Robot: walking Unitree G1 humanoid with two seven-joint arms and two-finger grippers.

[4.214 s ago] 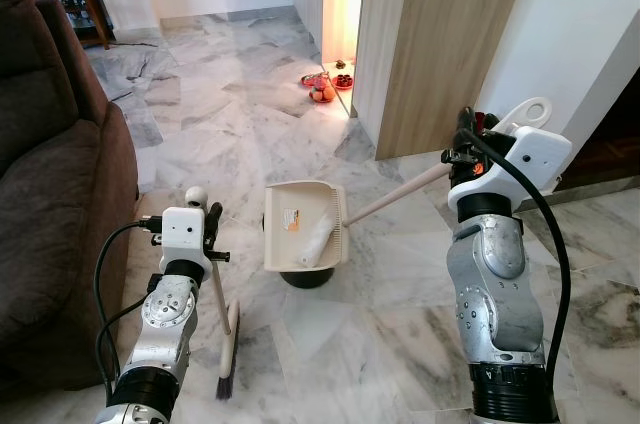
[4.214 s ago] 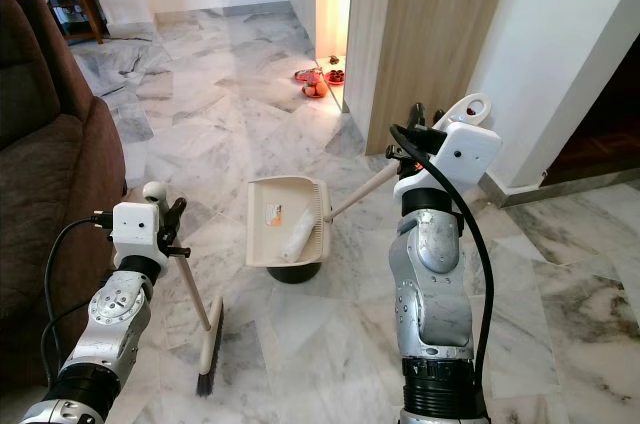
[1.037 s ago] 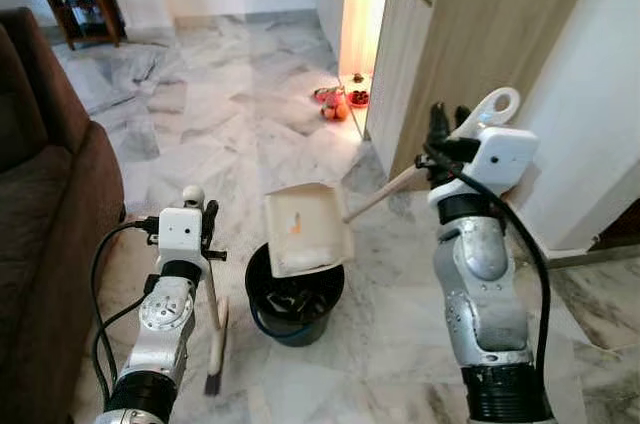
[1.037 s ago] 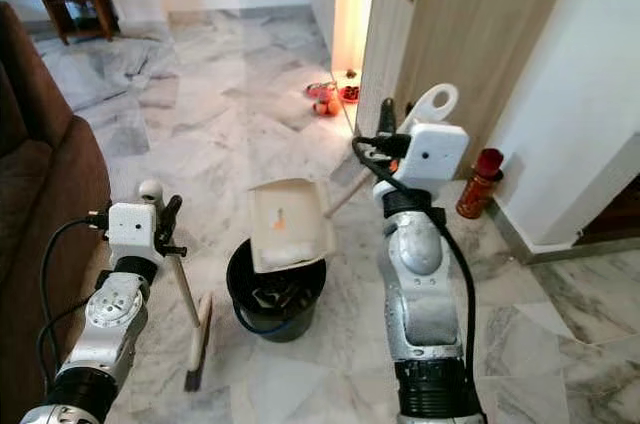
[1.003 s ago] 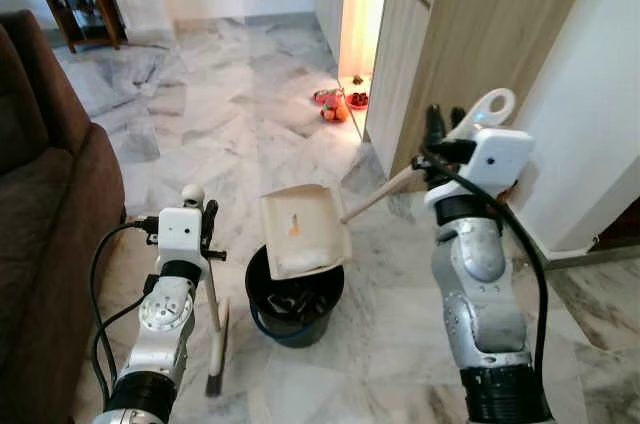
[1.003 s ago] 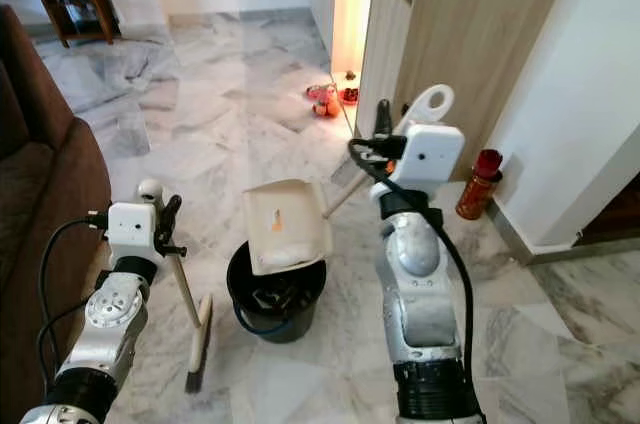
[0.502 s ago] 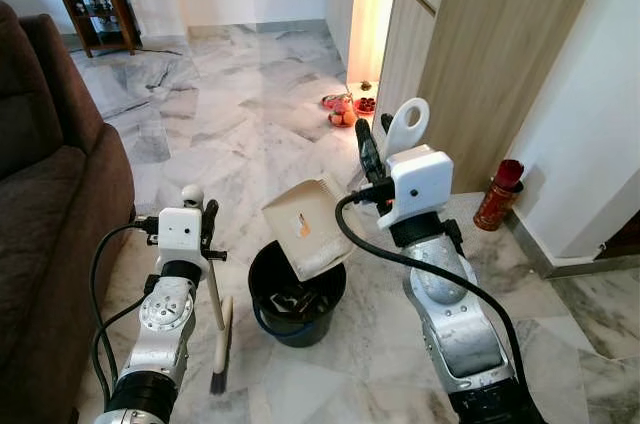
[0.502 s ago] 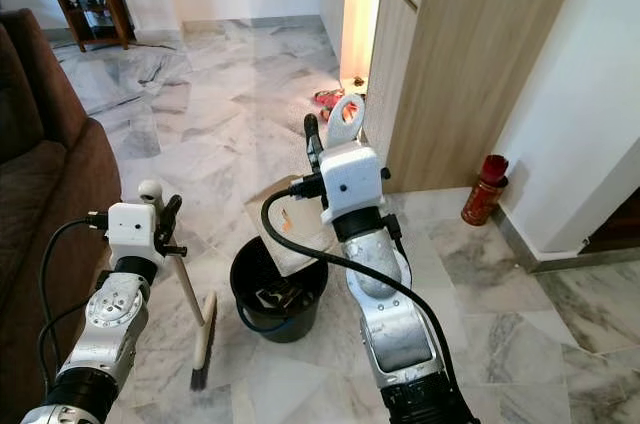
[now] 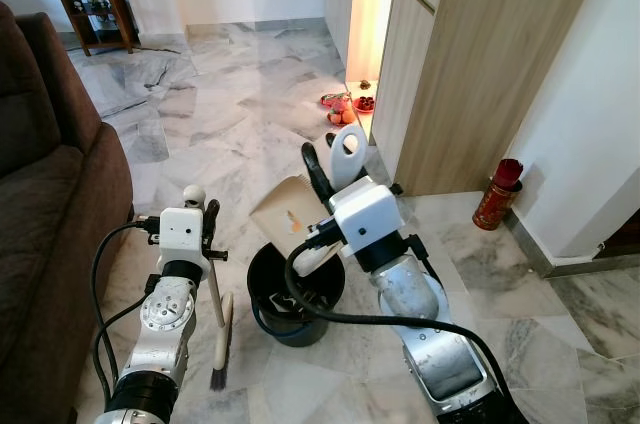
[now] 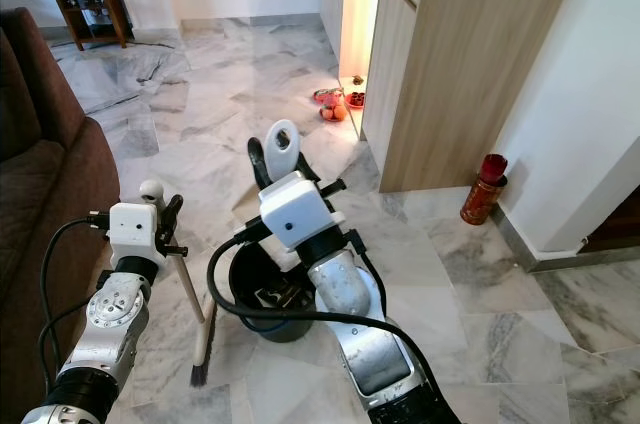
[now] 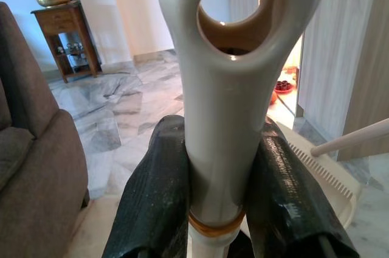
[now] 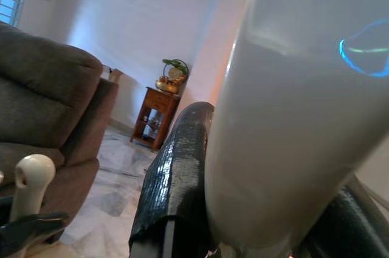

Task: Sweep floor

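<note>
Our right hand (image 9: 312, 166) is clamped on the dustpan (image 9: 290, 219) handle, tipping it over the black bin (image 9: 295, 292); our left hand (image 11: 209, 194) grips the upright broom (image 9: 222, 329); both seem light, stiff, best held high.

No readable text, brand, number or sign anywhere, small orange-marked label on the cream plastic dustpan (image 9: 285, 212) too small and blurred to read, red cylindrical canister (image 9: 495, 194) markings illegible
</note>
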